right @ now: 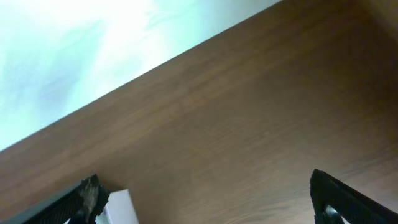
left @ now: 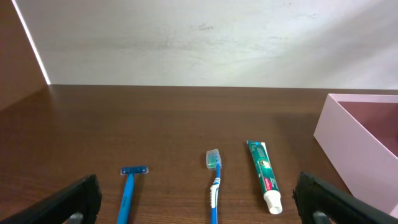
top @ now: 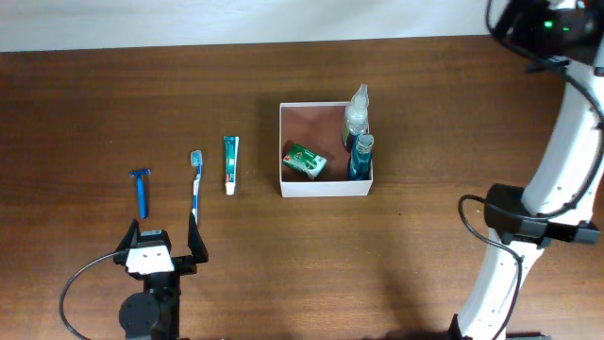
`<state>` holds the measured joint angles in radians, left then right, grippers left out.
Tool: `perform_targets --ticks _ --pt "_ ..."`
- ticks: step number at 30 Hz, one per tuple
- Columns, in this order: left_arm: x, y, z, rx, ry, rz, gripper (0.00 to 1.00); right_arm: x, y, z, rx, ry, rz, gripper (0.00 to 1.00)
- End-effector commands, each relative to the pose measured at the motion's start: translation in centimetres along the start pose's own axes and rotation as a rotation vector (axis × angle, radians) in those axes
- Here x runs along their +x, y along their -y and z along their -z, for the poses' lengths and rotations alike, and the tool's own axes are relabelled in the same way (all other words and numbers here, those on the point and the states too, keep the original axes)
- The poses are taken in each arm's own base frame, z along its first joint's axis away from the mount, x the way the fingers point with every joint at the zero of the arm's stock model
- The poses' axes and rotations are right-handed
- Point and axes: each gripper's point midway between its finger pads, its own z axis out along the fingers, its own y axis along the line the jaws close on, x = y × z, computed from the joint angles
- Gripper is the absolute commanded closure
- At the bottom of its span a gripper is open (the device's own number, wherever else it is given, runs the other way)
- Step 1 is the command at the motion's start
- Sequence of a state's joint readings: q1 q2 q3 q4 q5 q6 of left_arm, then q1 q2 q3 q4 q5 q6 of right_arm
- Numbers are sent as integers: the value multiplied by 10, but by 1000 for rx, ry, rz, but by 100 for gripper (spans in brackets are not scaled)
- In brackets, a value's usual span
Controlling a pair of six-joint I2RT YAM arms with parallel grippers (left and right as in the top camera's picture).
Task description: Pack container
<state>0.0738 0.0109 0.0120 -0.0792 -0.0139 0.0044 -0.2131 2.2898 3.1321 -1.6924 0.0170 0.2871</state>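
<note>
- Your square, shallow white-walled container (top: 326,186) (reddish-brown inside) sits mid-way on the brown wooden table (top: 444,123), holding a green packet (top: 305,161), a clear bottle (top: 357,109) and a blue bottle (top: 360,156).
- Left of it lie a green toothpaste tube (top: 230,163), a blue toothbrush (top: 196,184) and a blue razor (top: 142,189).
- Your left tool (top: 164,234) and right tool (right: 211,205) both gape wide, holding nothing.
</note>
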Motion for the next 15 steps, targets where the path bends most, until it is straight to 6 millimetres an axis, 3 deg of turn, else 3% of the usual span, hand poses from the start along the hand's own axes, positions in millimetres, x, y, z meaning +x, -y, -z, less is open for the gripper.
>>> perform_targets --ticks 1,15 --pt "1 3 0 14 -1 -12 0 -4 21 0 14 -4 -41 1" --pt "1 3 0 14 -1 -12 1 -7 40 -4 88 3 24 2"
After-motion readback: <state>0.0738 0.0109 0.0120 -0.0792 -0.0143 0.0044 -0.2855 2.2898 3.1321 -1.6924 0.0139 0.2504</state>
